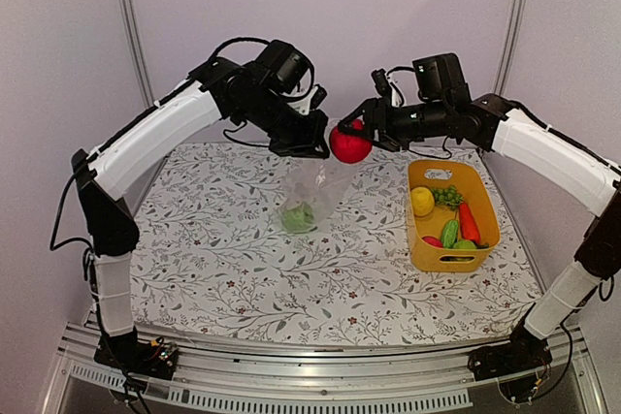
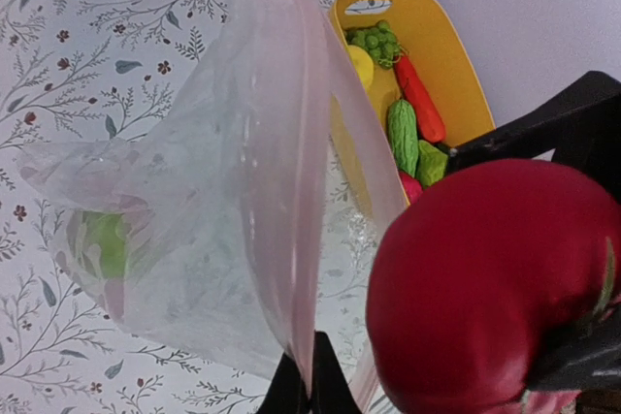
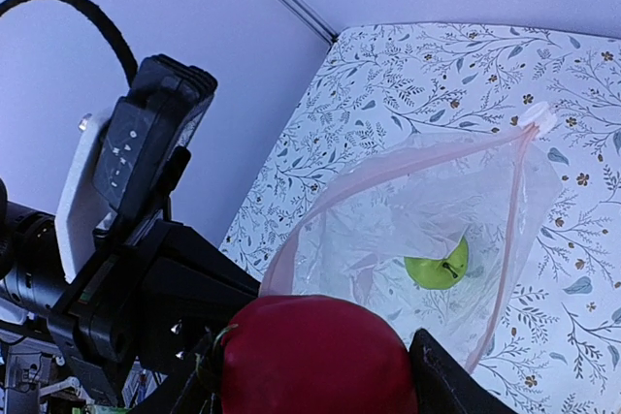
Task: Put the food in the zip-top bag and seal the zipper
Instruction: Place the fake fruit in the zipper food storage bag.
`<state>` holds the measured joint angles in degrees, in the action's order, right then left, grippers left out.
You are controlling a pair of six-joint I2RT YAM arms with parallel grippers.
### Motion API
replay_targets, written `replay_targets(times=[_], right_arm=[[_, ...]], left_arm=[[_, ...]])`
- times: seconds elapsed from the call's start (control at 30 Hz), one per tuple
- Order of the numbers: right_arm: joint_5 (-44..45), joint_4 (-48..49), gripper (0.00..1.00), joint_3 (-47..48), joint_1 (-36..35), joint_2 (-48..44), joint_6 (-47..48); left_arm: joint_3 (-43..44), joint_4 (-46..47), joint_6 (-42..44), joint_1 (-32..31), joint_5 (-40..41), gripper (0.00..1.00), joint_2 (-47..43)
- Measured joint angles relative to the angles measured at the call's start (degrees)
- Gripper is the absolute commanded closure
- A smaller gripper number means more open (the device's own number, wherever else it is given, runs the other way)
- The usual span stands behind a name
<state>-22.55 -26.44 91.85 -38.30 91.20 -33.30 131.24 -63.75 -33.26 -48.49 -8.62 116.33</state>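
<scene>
Though blurry overhead, stemmed green fruit (image 3: 437, 267)

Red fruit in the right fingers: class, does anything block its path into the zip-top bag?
Nothing visible does. The red fruit sits at the open mouth of the zip-top bag, which is held up by the left fingers. Only a green fruit lies inside, at the bottom.
</scene>
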Motion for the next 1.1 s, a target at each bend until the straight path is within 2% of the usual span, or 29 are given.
replay_targets(times=[0.1,0.2,0.37,0.5,0.87,1.1], right_arm=[[0.92,0.81,0.58,0.00,-0.61,1.27,-0.24],[2.73,1.31,0.51,0.00,-1.05,2.08,-0.17],[6.32,1.62,0.30,0.00,-1.33,2.75,0.28],[8.09,0.98,0.17,0.61,-1.90,3.80,1.51],[10.60,-0.96,0.17,4.52,-3.32,3.98,2.75],[15.76,-3.10,0.15,3.28,-1.25,-4.09,6.43]], left_arm=[[0.00,0.07,-0.44,0.00,-0.04,1.00,-0.61],[0.02,-0.26,-0.90,0.04,0.13,1.00,-1.09],[0.02,0.02,-1.33,0.20,0.04,1.00,-1.44],[-0.50,0.59,-1.51,0.20,0.00,1.00,-1.68],[-1.68,0.87,-1.75,0.68,0.13,1.00,-2.01],[-0.74,-3.08,-0.74,3.43,2.69,1.00,-2.62]])
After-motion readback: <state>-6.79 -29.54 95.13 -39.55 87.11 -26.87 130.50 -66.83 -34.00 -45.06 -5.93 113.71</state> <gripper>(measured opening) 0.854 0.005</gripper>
